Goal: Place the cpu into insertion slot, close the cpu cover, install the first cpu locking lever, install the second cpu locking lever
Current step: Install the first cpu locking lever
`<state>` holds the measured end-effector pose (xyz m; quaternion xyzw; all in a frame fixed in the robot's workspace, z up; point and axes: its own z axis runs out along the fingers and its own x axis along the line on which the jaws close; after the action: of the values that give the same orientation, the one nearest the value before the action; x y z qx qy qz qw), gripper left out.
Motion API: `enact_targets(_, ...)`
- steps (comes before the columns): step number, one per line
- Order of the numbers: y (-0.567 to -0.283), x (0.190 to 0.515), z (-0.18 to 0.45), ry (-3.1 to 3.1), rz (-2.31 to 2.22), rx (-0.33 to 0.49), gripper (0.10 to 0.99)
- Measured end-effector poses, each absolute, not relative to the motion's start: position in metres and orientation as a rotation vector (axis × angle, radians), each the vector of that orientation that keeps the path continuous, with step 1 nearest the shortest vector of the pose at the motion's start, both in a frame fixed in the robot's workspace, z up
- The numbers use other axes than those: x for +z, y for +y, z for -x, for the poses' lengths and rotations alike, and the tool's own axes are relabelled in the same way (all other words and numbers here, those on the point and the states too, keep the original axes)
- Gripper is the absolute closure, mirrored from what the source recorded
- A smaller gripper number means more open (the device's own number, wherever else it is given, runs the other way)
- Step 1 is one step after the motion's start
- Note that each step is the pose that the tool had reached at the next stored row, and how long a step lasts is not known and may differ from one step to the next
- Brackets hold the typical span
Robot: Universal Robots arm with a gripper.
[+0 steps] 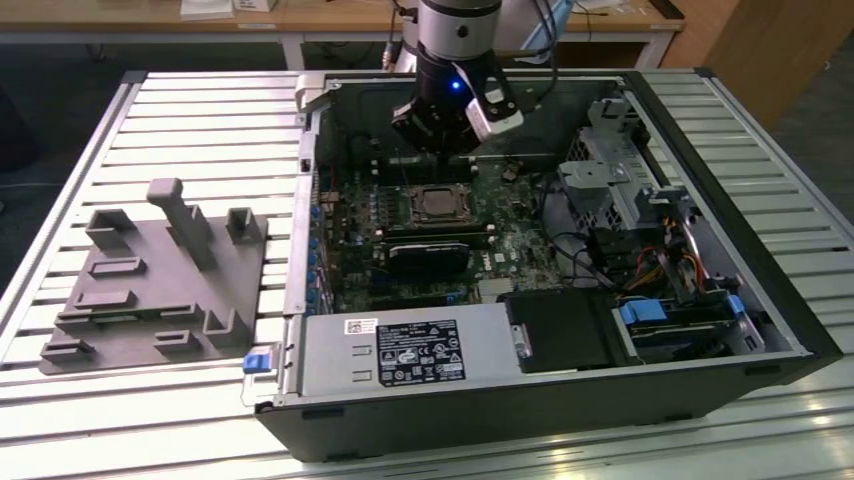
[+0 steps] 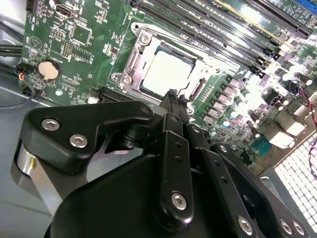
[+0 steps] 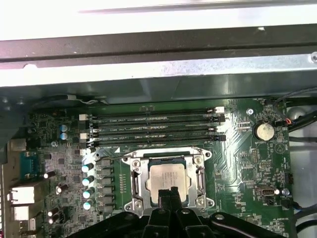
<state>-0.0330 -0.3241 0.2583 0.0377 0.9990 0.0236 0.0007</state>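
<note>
Inside the open computer case [image 1: 534, 420] the gripper [image 3: 168, 192], clenched and empty, hovers over the cpu [image 3: 168, 176] under its lowered cpu cover [image 3: 139, 182], likely to press as one tip.

Fingers [image 3: 164, 199] hide pt of cpu [image 3: 166, 177] edge.

Little print can be read in any view. On the power-supply box [image 1: 320, 370], the black label [image 1: 420, 352] carries rows of white marks and symbols, too small to make out. Just beside it, the white sticker [image 1: 363, 325] has dark lines, possibly a barcode. The circuit board [image 3: 257, 163] shows white silkscreen near the coin cell [image 3: 265, 131], unreadable. The cpu [image 3: 168, 177] top looks blank under glare.
</note>
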Motion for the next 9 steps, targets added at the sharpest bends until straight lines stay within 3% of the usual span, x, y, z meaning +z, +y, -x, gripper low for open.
enact_targets(9, -0.324, 0.258, 0.058, 3.137, -0.119, 0.074, 0.98)
